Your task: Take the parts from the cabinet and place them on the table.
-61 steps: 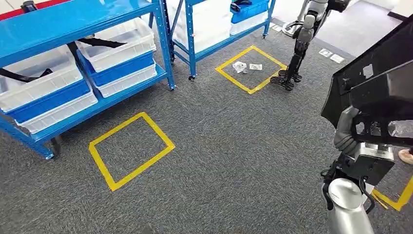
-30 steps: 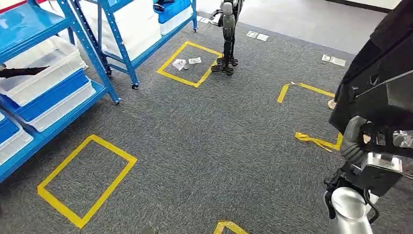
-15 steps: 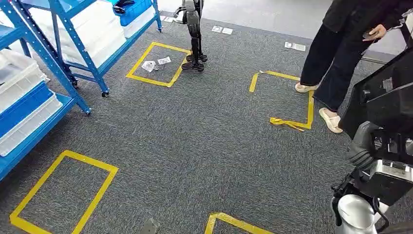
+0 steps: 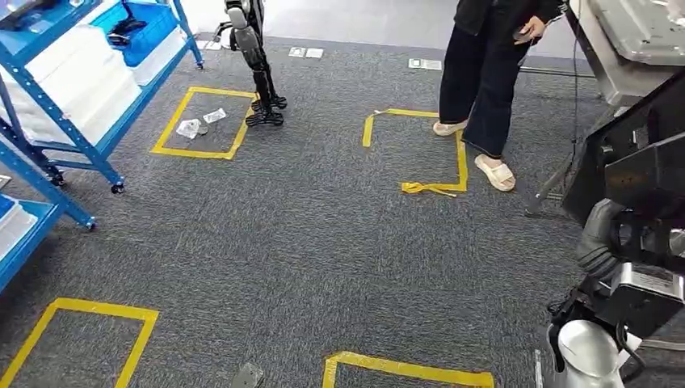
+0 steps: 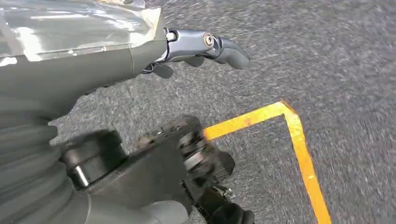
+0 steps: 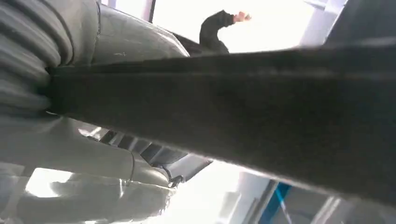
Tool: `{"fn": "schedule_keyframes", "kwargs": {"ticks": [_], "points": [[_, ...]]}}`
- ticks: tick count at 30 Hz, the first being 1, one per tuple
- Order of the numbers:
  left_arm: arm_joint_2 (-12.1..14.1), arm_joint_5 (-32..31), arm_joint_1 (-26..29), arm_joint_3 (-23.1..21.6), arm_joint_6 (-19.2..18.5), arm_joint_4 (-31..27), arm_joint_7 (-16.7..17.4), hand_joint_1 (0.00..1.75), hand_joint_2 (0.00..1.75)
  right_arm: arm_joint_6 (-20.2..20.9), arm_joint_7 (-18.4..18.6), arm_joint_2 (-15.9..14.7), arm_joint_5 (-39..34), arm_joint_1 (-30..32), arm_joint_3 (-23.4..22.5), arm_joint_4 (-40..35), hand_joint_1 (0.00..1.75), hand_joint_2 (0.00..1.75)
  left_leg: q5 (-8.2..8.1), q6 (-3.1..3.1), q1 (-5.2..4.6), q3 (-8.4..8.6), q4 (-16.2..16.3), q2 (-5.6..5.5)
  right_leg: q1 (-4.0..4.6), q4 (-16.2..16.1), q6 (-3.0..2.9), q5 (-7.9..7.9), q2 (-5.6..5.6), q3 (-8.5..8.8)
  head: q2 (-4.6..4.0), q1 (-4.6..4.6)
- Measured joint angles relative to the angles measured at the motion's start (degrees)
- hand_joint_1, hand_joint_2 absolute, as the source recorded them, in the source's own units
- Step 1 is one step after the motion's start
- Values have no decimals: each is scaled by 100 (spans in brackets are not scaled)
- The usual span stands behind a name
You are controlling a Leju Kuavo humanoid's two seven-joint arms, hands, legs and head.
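My right hand is raised at the right edge of the head view and grips a large black panel-shaped part. The same black part crosses the right wrist view as a dark bar close to the hand's grey ribbed cover. My left hand hangs over the carpet with its fingers stretched out and nothing in it. The blue cabinet with white and blue bins stands at the far left. A grey table corner appears at the top right.
A person in dark trousers and sandals stands by a yellow tape square. Another robot's legs stand near a taped square holding small bags. More yellow tape marks the grey carpet near me.
The camera has turned to the right: the cabinet slid to the left edge, and the person and the grey table came into view. My right hand keeps hold of the black part.
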Motion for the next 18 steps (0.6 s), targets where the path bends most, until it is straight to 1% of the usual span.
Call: {"fn": "schedule_keyframes", "kwargs": {"ticks": [1, 3, 4, 5, 6, 7, 8, 9, 10, 11, 12, 13, 14, 15, 16, 17, 18], "points": [[-2, -2, -3, 0, -2, 2, 6, 0, 175, 0, 2, 6, 2, 0, -2, 0, 175, 175, -21, -30, -8, 21, -52, 67, -23, -2, 22, 18, 79, -36, 0, 7], [4, 0, -6, 0, -2, 2, 11, 0, 175, 0, 2, 7, 0, 21, -9, -4, 175, 175, -11, 21, -74, 25, -55, 182, -72, -54, 112, 75, 206, -71, 0, -7], [2, 0, -20, 0, -2, 2, 11, 0, 175, 0, 2, 2, 0, 31, -20, -22, 175, 175, 36, 76, -47, 82, -128, 258, -19, -69, 165, 93, 267, -91, 0, 4], [2, 0, -34, 2, -2, 2, 11, 0, 175, 0, 2, 0, 2, 48, -24, -24, 175, 175, 84, 117, -25, 111, -184, 342, -57, 15, 150, 52, -35, -155, 0, 4], [0, 0, -35, 2, 0, 2, 7, 0, 175, 0, 2, -7, 2, 23, -41, -31, 175, 175, 96, 146, -29, 120, -199, 396, 2, 250, 126, -98, -319, -266, 0, 37], [2, -2, -30, 2, -2, 2, 7, 0, 175, 0, 2, -7, 2, 14, -44, -31, 175, 175, 96, 154, -33, 118, -198, 485, 5, 689, 105, -296, -425, -469, 0, 48], [2, 0, -18, 2, -2, 2, 9, 0, 175, 0, 2, -4, 2, 26, -44, -31, 175, 175, 94, 156, -40, 114, -197, 572, 0, 1199, 92, -484, -469, -713, 0, 41], [4, 0, -12, 2, -2, 2, 9, 0, 175, 0, 2, -4, 2, 42, -44, -31, 175, 175, 91, 161, -43, 103, -195, 655, -9, 1638, 100, -614, -484, -925, 0, 46], [4, 0, -11, 2, 0, 2, 9, 0, 175, 4, 2, -4, 2, 53, -44, -31, 175, 175, 89, 160, -43, 100, -195, 728, -17, 1809, 132, -631, -496, -1012, 0, 46], [4, 0, -13, 2, 9, 2, 7, 0, 175, 9, 2, -2, 0, 53, -46, -31, 175, 175, 83, 154, -40, 102, -195, 796, -29, 1695, 178, -560, -508, -950, 0, 46], [-2, 2, -16, 2, 13, 2, 4, 0, 175, 22, 2, -4, 0, 51, -48, -31, 175, 175, 72, 143, -35, 111, -194, 863, -44, 1317, 243, -405, -544, -734, 0, 50], [-4, 2, -18, 2, 15, 2, 2, 0, 175, 26, 2, -4, 0, 45, -50, -31, 175, 175, 57, 122, -30, 128, -193, 928, -55, 749, 306, -213, -629, -425, 0, 46], [-4, 13, -20, 2, 28, 2, 2, 0, 175, 26, 0, -4, 2, 42, -50, -31, 175, 175, 33, 84, -33, 151, -186, 978, -59, 162, 347, -51, -843, -85, 0, 50], [4, 28, -19, 2, 53, 2, 2, 0, 175, 26, -4, 0, 2, 15, -48, -31, 175, 175, -9, 37, -98, 152, -164, 1028, -19, -45, 305, -39, -1047, 65, 0, 74], [4, 53, -16, 2, 68, 2, 0, 0, 175, 35, -9, 7, 9, 8, -44, -31, 175, 175, -27, 9, -111, 151, -163, 1072, 2, -49, 222, 1, -943, 41, 0, 52], [9, 72, -18, 4, 90, 2, 2, 0, 175, 39, -11, 13, 13, 10, -44, -31, 175, 175, -27, -3, -120, 180, -167, 1125, 0, -33, 176, -6, -881, 17, 0, 4], [11, 79, -18, 4, 112, 2, 2, 0, 175, 42, -11, 13, 13, 14, -44, -28, 175, 175, -36, -18, -108, 192, -178, 1184, 11, -27, 160, -8, -817, 2, 0, 9]]}}
